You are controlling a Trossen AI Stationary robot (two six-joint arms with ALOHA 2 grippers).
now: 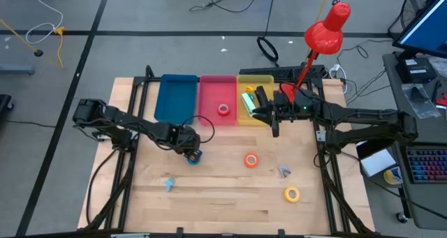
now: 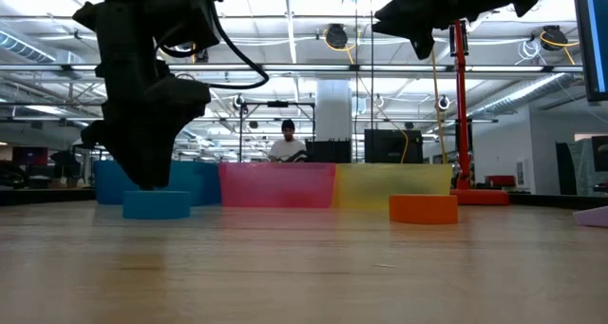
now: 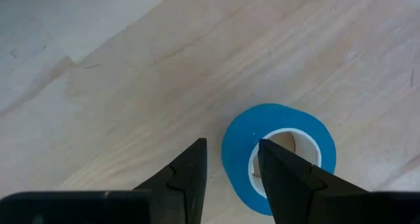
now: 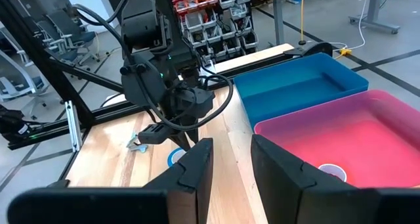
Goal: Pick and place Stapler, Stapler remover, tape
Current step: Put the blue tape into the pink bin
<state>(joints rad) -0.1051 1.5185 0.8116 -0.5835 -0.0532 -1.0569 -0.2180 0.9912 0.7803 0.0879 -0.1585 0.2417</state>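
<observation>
Low over the wooden table [image 1: 223,189], the left gripper [image 3: 231,178] straddles the wall of the blue tape roll [image 3: 279,155], fingers part-open, one inside the core, not lifting it. Above the yellow bin [image 1: 264,81], the right gripper [image 4: 230,161] hovers, slightly open and empty. Nearby lie the orange roll [image 1: 251,160] and yellow roll [image 1: 292,193]; the red roll [image 1: 223,109] sits in the pink bin [image 1: 209,84].

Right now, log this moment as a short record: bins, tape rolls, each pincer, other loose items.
bins: blue bin, pink bin, yellow bin, side by side at the table's far edge
red tape: inside the pink bin
blue tape: on the table; one left finger in its core hole, the other outside its wall
orange tape: on the table, mid-board
yellow tape: on the table, near edge
left pincer: down at the blue tape
right pincer: raised, empty, near the yellow bin
other: two small items loose on the table, unidentified
</observation>
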